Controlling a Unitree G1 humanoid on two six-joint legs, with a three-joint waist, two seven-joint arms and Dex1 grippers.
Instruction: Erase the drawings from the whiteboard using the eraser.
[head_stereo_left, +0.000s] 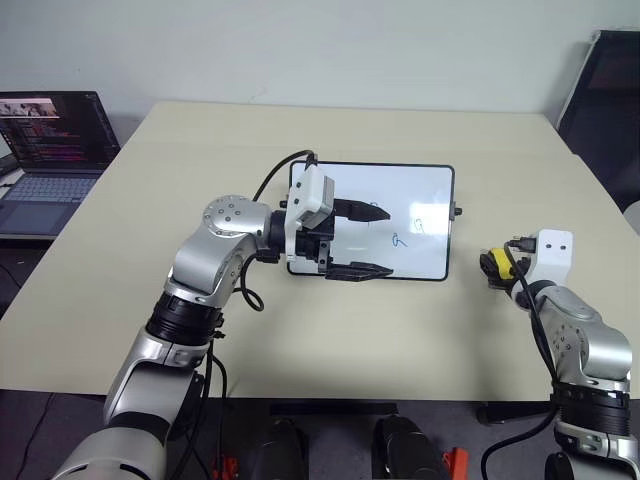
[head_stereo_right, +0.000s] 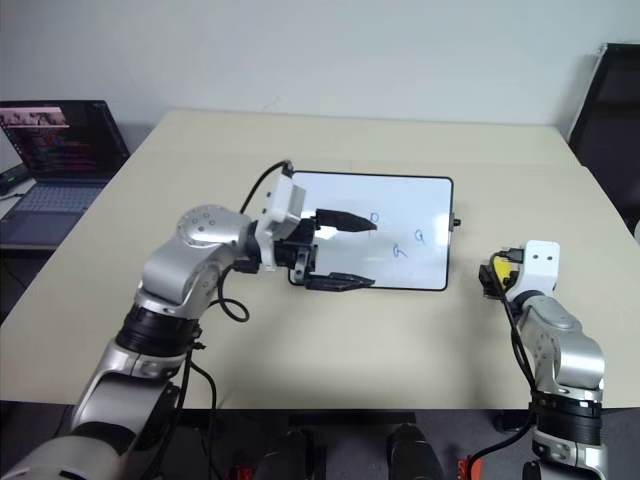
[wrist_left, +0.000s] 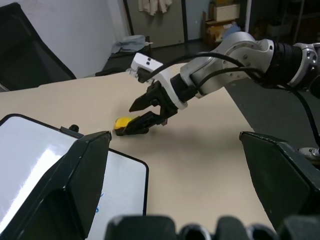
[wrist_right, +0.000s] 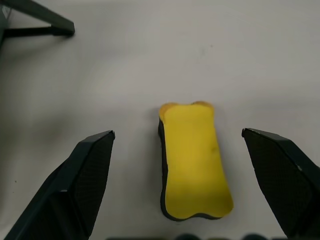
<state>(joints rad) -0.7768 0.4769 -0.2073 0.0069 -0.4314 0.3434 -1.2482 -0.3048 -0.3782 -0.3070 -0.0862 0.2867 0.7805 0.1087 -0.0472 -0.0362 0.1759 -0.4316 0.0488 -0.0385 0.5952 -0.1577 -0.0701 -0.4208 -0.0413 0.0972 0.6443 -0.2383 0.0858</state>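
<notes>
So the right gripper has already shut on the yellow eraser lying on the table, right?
Not quite: the right gripper is open, its fingers apart on either side of the yellow eraser, which lies on the table. The right wrist view shows it.

The whiteboard (head_stereo_left: 420, 215) lies mid-table (head_stereo_left: 330, 330), the eraser (head_stereo_left: 497, 264) on the table just right of it, a laptop (head_stereo_left: 50, 150) far left beside the table.
</notes>
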